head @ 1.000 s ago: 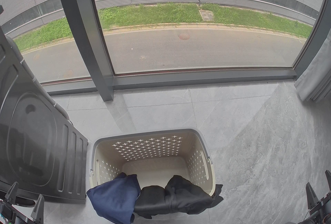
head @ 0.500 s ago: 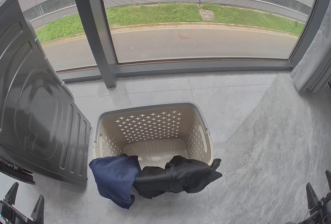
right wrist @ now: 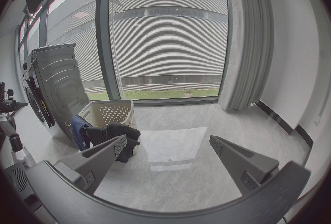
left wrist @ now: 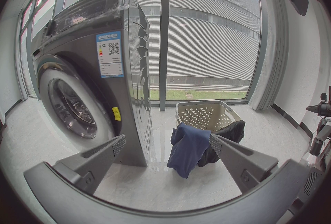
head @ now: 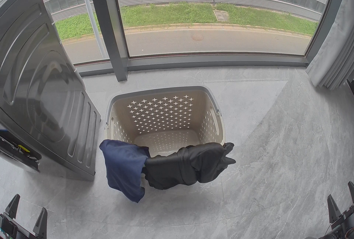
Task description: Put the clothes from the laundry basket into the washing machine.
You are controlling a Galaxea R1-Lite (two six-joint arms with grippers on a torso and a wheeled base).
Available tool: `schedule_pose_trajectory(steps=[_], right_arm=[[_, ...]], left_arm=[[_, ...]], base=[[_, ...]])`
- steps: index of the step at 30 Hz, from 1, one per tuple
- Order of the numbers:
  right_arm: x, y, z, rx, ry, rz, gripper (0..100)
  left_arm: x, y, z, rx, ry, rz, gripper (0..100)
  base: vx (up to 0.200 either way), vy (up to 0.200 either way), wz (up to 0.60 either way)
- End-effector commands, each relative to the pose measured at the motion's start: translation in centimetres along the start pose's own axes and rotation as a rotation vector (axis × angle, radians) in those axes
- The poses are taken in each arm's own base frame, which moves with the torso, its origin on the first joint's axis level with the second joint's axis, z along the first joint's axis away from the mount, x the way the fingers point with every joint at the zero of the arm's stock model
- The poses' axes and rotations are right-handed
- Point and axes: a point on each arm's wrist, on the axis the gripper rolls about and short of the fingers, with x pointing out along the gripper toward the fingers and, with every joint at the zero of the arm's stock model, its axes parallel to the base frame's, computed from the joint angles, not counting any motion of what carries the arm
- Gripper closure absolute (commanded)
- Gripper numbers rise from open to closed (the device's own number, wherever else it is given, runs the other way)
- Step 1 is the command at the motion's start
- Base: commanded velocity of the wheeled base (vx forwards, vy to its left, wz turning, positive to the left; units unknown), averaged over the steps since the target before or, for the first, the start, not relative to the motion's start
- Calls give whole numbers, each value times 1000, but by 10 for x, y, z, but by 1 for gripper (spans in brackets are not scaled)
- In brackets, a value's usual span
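A navy garment [head: 123,166] and a black garment [head: 188,168] drape over the laundry basket [head: 164,93] rim beside the washing machine [head: 40,81]; the left gripper [left wrist: 167,141] and right gripper [right wrist: 167,142] are spread wide, empty.

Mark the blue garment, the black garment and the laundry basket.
blue garment [head: 123,168]: head view, middle of the hanging cloth.
black garment [head: 186,168]: head view, middle of the draped bundle.
laundry basket [head: 160,114]: head view, far inner wall.
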Motion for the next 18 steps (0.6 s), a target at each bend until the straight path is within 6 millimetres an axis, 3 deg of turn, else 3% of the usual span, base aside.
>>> schedule_pose_trajectory(steps=[1, 8, 18], right_arm=[[0, 0, -5, 0, 1, 4, 0], [0, 0, -5, 0, 1, 2, 0], [0, 0, -5, 0, 1, 2, 0]], left_arm=[[0, 0, -4, -1, 2, 1, 0], [0, 0, -4, -1, 2, 1, 0], [0, 0, -4, -1, 2, 1, 0]], base=[[0, 0, 0], [0, 0, 0], [0, 200, 0]])
